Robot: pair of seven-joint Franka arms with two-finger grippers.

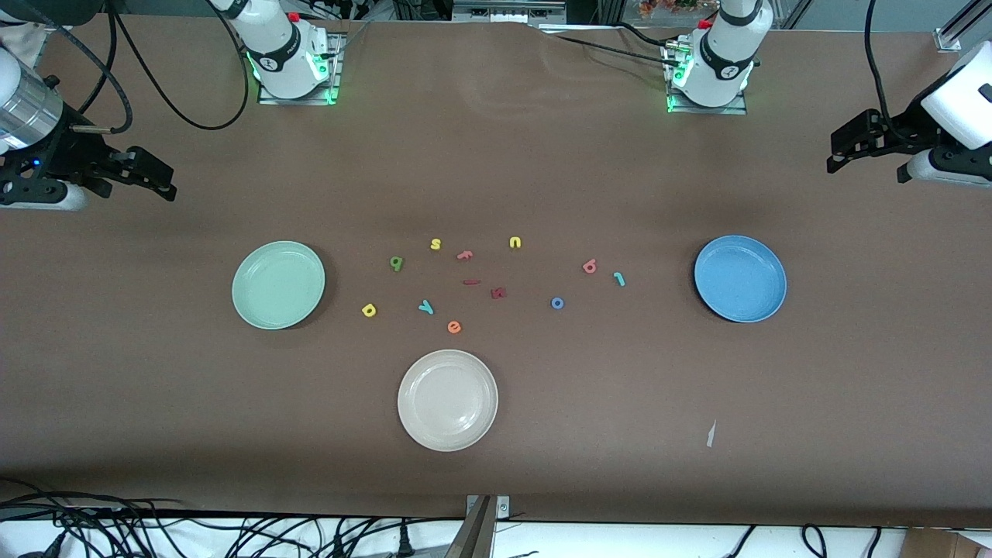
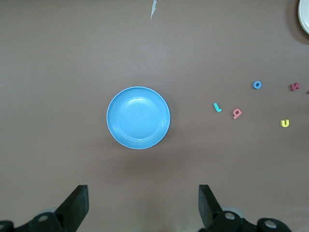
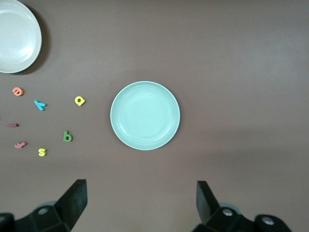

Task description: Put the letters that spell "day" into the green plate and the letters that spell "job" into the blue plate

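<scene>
While unfilled, green plate [image 1: 278,284], blue plate [image 1: 740,278].

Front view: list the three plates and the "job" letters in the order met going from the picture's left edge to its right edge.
Round pale mint-green plate → green foam "b" → round cream-white plate → blue foam ring "o" → teal hook-shaped foam "j" → round medium-blue plate.

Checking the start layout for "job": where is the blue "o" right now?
In the front view the blue "o" lies on the bare table, between the dark red letter and the blue plate, nearer the camera than the green "b".
</scene>
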